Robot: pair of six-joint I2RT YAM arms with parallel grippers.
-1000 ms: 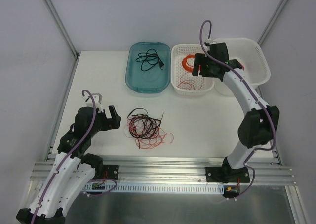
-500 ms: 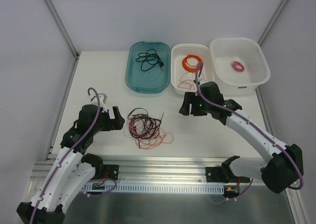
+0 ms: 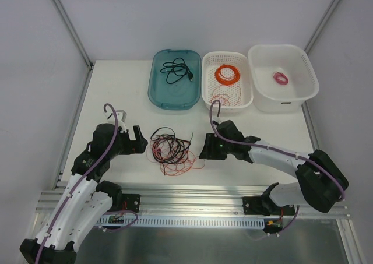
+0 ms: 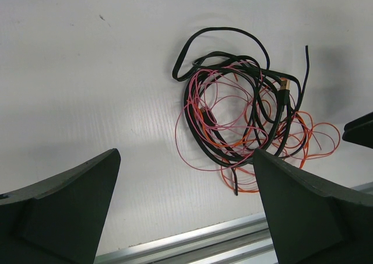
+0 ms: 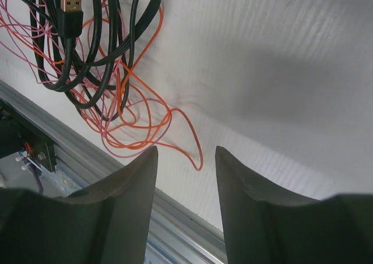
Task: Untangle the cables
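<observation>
The left gripper point(image 3: 139, 140) hovered just left of the cables point(image 3: 172, 150), its fingers spread wide with nothing between them. The clump lay on the white table point(image 3: 116, 95) between the two grippers, toward the near edge. Its long axis ran on a diagonal, from far-left to near-right. The black cord point(image 4: 228, 29) looped out at the far-left end, and one loose black end stuck out toward the far right. The pinkish-red wire point(image 4: 177, 133) bulged toward the left gripper. The orange-red wire point(image 5: 195, 140) fanned out at the near-right end, its outermost loops close to the aluminium rail point(image 3: 192, 195) but not on it. A gold USB plug point(image 5: 71, 2) sat among the black strands.

The right gripper point(image 3: 205, 148) sat low, just right of the clump and facing it. Its fingers were moderately apart and gripped nothing, and the tip of an orange loop lay just ahead of the gap.

White tabletop showed to the left of the left gripper and between the clump and the far row: a teal tray point(image 3: 156, 98), a white basket point(image 3: 205, 101) and a white tub point(image 3: 256, 101).
</observation>
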